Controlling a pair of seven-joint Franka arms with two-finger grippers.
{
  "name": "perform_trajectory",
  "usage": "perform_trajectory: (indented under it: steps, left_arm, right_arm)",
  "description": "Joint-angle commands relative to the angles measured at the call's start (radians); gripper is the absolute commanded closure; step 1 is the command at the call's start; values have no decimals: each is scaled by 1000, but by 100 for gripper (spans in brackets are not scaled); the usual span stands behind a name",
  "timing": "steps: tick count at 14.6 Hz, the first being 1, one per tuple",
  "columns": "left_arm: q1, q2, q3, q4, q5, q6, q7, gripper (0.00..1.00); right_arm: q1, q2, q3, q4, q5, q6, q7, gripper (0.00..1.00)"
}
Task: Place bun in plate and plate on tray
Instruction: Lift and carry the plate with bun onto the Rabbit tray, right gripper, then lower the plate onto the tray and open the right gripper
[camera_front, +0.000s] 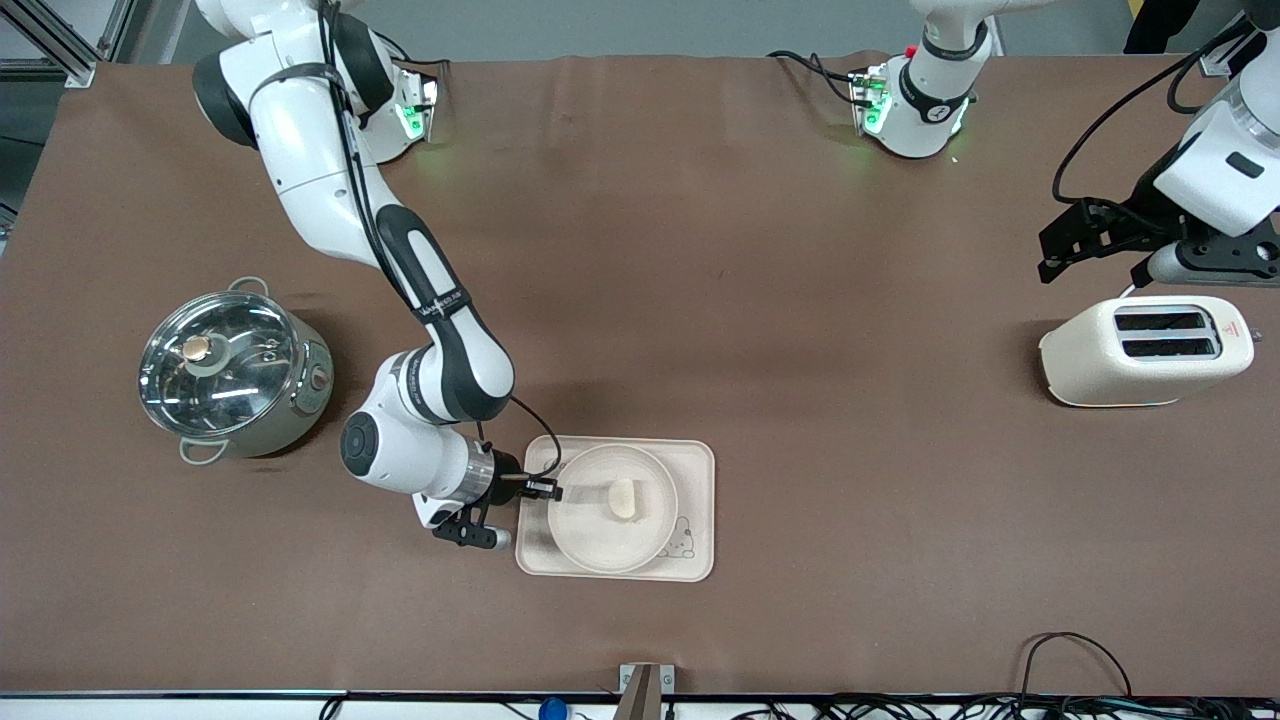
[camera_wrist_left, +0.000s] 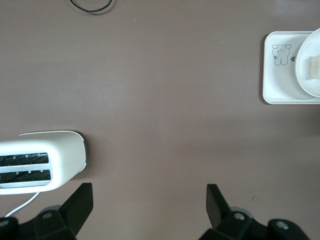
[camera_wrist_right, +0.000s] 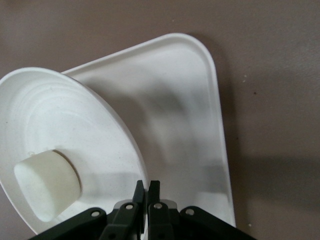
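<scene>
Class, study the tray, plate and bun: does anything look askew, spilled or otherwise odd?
Nothing is spilled or damaged. The bun lies in the plate, which sits over the tray. The right gripper is shut on the plate's rim. The left gripper waits open above the table near the toaster.

One bun, one plate, one tray, one toaster, one lidded pot, three arms.
</scene>
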Motion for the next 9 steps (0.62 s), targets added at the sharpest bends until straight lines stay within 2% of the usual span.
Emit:
perform_trajectory:
  steps: [1, 4, 5, 6, 7, 8, 9]
  left_arm:
    - [21, 2, -9, 12, -15, -11, 10, 0]
    - [27, 4, -9, 13, -17, -11, 12, 0]
    - [27, 6, -9, 15, -17, -11, 12, 0]
    - [27, 6, -9, 15, -17, -11, 13, 0]
    - [27, 6, -9, 15, -15, -11, 15, 0]
    - [27, 7, -9, 16, -15, -11, 15, 0]
    - [27, 7, -9, 16, -15, -11, 15, 0]
  right_arm:
    - [-3, 21, 9, 24, 20, 14, 5, 97]
    - [3, 21, 9, 26, 20, 21, 6, 88]
    - [5, 21, 9, 26, 20, 23, 6, 62]
    - [6, 21, 9, 26, 20, 23, 3, 49]
    - [6, 18, 9, 26, 19, 21, 5, 29]
    - [5, 8, 9, 24, 10, 17, 2, 0]
    - [0, -8, 9, 23, -9, 9, 2, 0]
